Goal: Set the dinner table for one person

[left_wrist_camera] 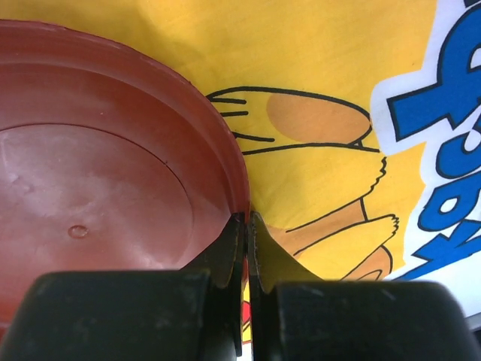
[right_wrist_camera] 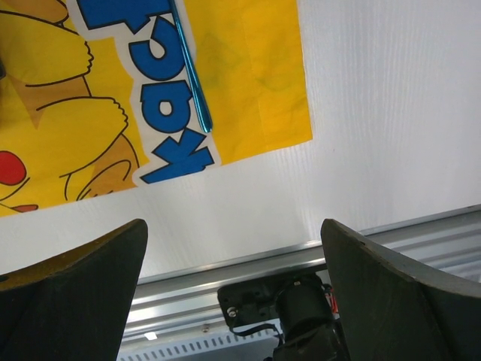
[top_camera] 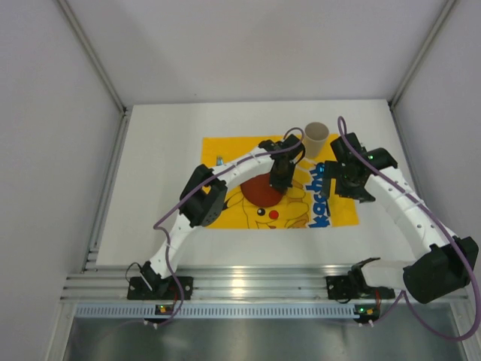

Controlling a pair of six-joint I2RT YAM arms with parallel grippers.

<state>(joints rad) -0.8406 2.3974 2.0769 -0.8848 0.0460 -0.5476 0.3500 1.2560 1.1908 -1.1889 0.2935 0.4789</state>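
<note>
With the left jaws clamped on a plate rim and the right jaws spread: place setting on white counter.

Counter (top_camera: pixel 158 188): matte white, ribbed aluminium rail on its near edge, filling the floor of the enclosure and carrying everything listed. Mat (top_camera: pixel 225 154): yellow cartoon-print cloth, lying flat mid-counter. Red plate (left_wrist_camera: pixel 98 173): round, resting on the mat's centre. Left gripper (left_wrist_camera: pixel 246 226): jaws pressed nearly together, pinching the plate's right rim. Right gripper (right_wrist_camera: pixel 233 223): jaws wide apart, holding nothing, hanging over the mat's right side. Teal rod (right_wrist_camera: pixel 192 68): thin, lying on the mat's blue lettering. Paper cup (top_camera: pixel 316 138): beige, upright, at the mat's far right corner.
</note>
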